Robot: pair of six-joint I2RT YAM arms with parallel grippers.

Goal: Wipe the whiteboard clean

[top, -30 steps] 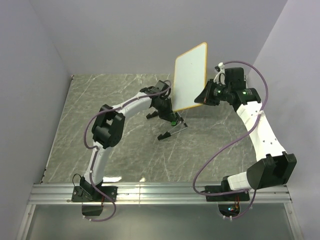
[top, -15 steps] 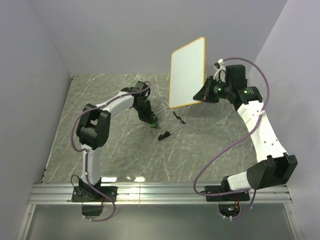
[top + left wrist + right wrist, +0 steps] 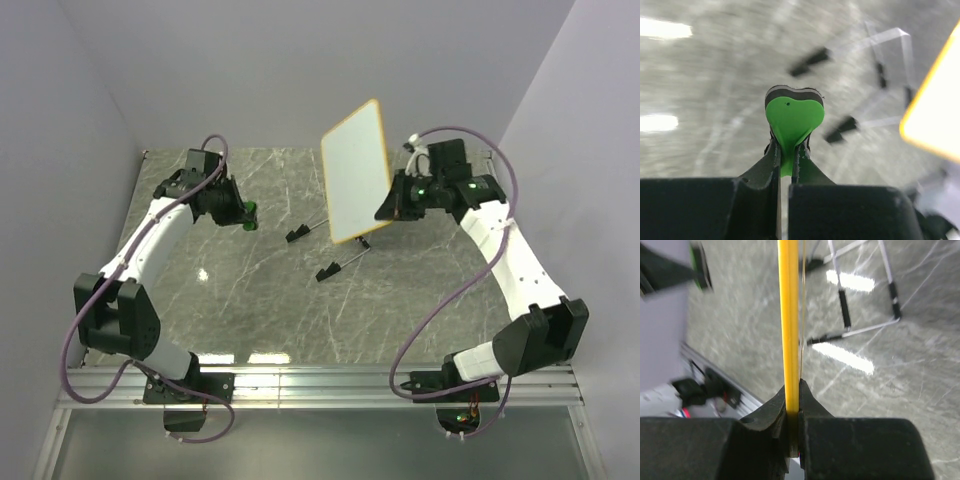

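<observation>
The whiteboard (image 3: 356, 172), white with a thin orange frame, is held up in the air above the marble table, tilted. My right gripper (image 3: 385, 212) is shut on its lower right edge; in the right wrist view the yellow frame edge (image 3: 788, 315) runs straight up from between my fingers. My left gripper (image 3: 243, 215) is at the far left of the table, apart from the board, shut on the small green eraser (image 3: 792, 120). The board's corner (image 3: 935, 120) shows at the right of the left wrist view.
A wire stand with black feet (image 3: 330, 255) lies on the table under the board; it also shows in the right wrist view (image 3: 865, 295). Grey walls close in the left, back and right sides. An aluminium rail (image 3: 320, 385) runs along the near edge.
My left arm has swung far to the left and back with the eraser, away from the board. My right arm has shifted the board a little to the left and turned it.
</observation>
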